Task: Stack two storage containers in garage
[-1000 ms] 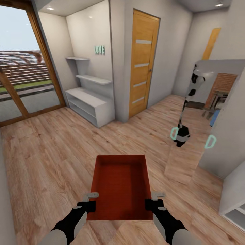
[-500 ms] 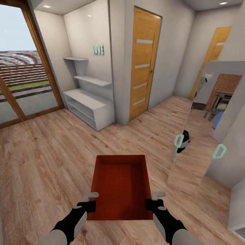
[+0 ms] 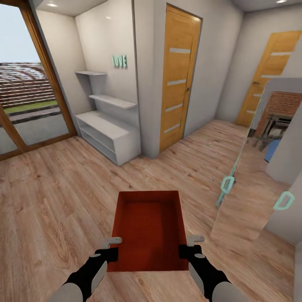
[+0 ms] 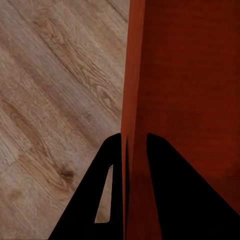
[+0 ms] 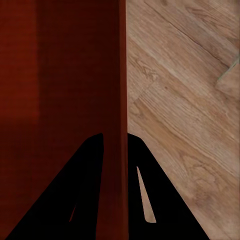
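Between both jaws, storage container

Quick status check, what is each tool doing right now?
Left tool: shut on the storage container, pinching its left wall.
Right tool: shut on the same storage container, pinching its right wall.

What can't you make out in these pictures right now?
- Second container: not in sight, so its place is unknown.
- Storage container underside: hidden by its own body, head view.
- Both wrist views: the container's side walls block half of each picture.
- Far room in the mirrored door: too small.
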